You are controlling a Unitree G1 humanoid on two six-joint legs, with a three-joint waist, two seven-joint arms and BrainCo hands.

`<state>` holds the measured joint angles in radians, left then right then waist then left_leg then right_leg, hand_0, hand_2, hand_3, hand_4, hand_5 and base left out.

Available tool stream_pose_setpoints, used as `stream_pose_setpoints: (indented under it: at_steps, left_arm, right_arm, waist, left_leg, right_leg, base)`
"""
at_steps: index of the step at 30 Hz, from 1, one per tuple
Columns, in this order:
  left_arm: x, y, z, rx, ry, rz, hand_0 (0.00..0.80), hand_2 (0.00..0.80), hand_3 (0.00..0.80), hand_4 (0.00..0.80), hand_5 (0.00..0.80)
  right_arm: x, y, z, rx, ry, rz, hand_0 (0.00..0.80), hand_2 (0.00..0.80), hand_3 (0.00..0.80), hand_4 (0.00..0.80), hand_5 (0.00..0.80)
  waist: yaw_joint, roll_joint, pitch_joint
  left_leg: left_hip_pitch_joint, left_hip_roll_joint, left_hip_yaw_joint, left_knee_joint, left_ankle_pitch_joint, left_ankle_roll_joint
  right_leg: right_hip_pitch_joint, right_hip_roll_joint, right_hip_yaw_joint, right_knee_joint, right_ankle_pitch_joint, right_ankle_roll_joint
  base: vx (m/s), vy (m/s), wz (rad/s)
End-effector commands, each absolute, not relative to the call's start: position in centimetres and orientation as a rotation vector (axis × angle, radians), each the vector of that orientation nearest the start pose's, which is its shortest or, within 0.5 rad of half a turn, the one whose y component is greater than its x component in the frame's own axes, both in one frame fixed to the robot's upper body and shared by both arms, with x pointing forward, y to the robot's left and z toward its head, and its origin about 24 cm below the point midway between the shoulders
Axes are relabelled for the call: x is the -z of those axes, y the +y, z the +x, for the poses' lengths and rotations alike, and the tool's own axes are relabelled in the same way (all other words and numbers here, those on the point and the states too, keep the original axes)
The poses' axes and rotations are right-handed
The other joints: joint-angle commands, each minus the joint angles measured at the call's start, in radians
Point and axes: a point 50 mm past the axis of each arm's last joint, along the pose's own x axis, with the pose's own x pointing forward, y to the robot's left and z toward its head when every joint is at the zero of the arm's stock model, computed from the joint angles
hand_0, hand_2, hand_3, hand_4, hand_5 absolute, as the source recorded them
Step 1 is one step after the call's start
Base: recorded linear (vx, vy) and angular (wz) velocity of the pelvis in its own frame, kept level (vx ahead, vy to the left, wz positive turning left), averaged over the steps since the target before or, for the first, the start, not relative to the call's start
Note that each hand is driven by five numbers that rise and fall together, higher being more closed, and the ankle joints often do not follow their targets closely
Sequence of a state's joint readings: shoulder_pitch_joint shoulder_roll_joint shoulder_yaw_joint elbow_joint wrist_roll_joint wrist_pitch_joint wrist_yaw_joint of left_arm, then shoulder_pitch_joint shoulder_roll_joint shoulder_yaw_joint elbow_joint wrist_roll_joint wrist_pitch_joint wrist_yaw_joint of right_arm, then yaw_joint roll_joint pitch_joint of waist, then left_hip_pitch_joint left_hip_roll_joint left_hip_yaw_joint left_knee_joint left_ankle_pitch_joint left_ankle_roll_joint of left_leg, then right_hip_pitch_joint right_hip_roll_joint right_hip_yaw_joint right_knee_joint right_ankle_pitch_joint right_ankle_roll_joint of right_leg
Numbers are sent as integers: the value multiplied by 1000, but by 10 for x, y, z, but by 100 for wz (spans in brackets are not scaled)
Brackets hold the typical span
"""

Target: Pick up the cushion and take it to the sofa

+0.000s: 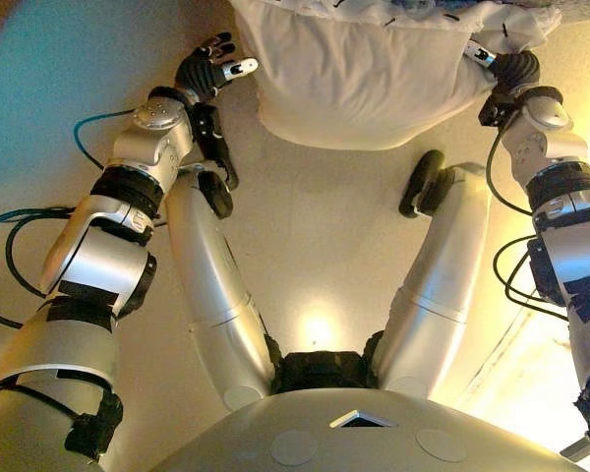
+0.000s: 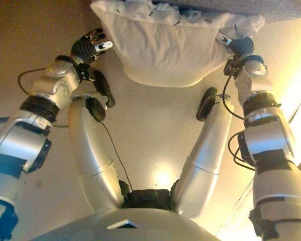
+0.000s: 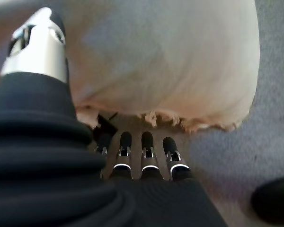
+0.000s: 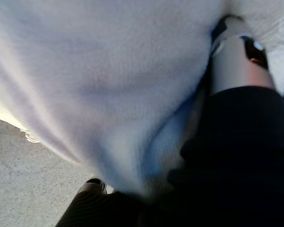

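The sofa (image 2: 271, 7) shows only as a grey strip along the far edge of the head views, and the cushion (image 1: 359, 79) rests on the floor by it, not yet lifted. The cushion is big, white, soft and sagging in the middle, with a fringed edge.

The right hand (image 1: 511, 69) is pressed into the cushion's right end; in its wrist view the thumb lies against the fabric and the fingers are buried in it, so I cannot tell whether they are curled. The left hand (image 1: 208, 67) sits just beside the cushion's left edge, apparently apart from it; its fingers (image 3: 146, 153) are straight and hold nothing.

The main risk, as I judge it, is that the load may rest on one side only once I lift. If the right hand merely presses rather than grips, the limp cushion can slide off and drop to the floor short of the seat. The free left end may also swing down and drag. Bringing the left hand under that edge would guard against both.
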<state>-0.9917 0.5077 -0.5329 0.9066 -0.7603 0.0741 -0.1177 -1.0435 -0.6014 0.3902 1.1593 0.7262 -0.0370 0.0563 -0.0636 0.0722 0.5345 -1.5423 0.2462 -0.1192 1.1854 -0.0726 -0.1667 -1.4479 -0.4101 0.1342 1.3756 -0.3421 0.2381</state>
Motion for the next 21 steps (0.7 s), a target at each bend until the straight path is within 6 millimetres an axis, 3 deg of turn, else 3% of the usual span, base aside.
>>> stream_pose_setpoints:
  at_steps: [1,3,5,8,11,12,13,14,15,21]
  left_arm:
    - [-154,160,409,301,110,94,0,0,0,0,0]
    - [-155,151,409,338,114,103,0,0,0,0,0]
    - [-158,140,409,390,120,110,0,0,0,0,0]
    - [-161,121,407,514,133,119,0,0,0,0,0]
    - [-162,107,405,553,134,138,169,169,169,169,169]
    - [-162,104,405,554,133,142,329,329,329,329,329]
    - [-163,99,404,548,128,139,555,555,555,555,555]
    - [-163,96,404,541,125,133,555,555,555,555,555]
    - [-163,94,404,537,121,128,800,800,800,800,800]
    - [-163,89,403,504,89,128,800,800,800,800,800]
  right_arm:
    - [-155,-242,406,32,91,-120,0,0,0,0,0]
    - [-156,-234,408,-9,102,-210,0,0,0,0,0]
    - [-157,-228,409,-42,115,-259,800,800,800,800,800]
    - [-156,-224,410,-41,122,-266,800,800,800,800,800]
    - [-155,-221,411,-34,126,-248,800,800,800,800,800]
    - [-154,-220,410,-37,129,-242,800,800,800,800,800]
    - [-152,-217,410,-37,133,-229,800,800,800,800,800]
    - [-150,-216,410,-37,135,-218,800,800,800,800,800]
    - [-149,-215,410,-38,138,-209,800,800,800,800,800]
    - [-136,-218,406,-20,148,-163,800,800,800,800,800]
  waist:
    - [28,-9,-15]
    - [26,-14,-15]
    - [24,-19,-15]
    - [22,-28,-15]
    - [21,-33,-15]
    - [21,-34,-15]
    - [19,-37,-15]
    - [18,-39,-15]
    - [18,-41,-15]
    - [18,-57,-15]
  left_leg:
    - [30,35,4,214,-286,51]
    - [28,33,2,218,-287,52]
    - [27,34,1,223,-288,54]
    - [26,35,-4,237,-293,57]
    - [31,37,-8,246,-297,60]
    - [30,37,-9,251,-298,61]
    - [27,38,-11,261,-300,63]
    - [27,40,-13,268,-303,64]
    - [27,41,-14,272,-305,65]
    - [62,49,-19,284,-319,70]
  right_leg:
    - [-42,-7,-15,-111,131,-99]
    - [-41,-6,-16,-111,132,-98]
    - [-42,-6,-16,-108,134,-98]
    - [-39,-8,-16,-106,139,-97]
    - [-31,-7,-16,-103,142,-93]
    - [-32,-7,-15,-99,143,-93]
    - [-34,-3,-13,-91,142,-93]
    - [-32,-1,-11,-88,142,-93]
    - [-32,0,-10,-84,141,-93]
    - [4,1,-15,-74,136,-91]
  base:
    - [0,0,0]
    - [0,0,0]
    - [0,0,0]
    - [0,0,0]
    - [0,0,0]
    - [0,0,0]
    - [0,0,0]
    - [-10,4,-3]
    - [0,0,0]
    - [0,0,0]
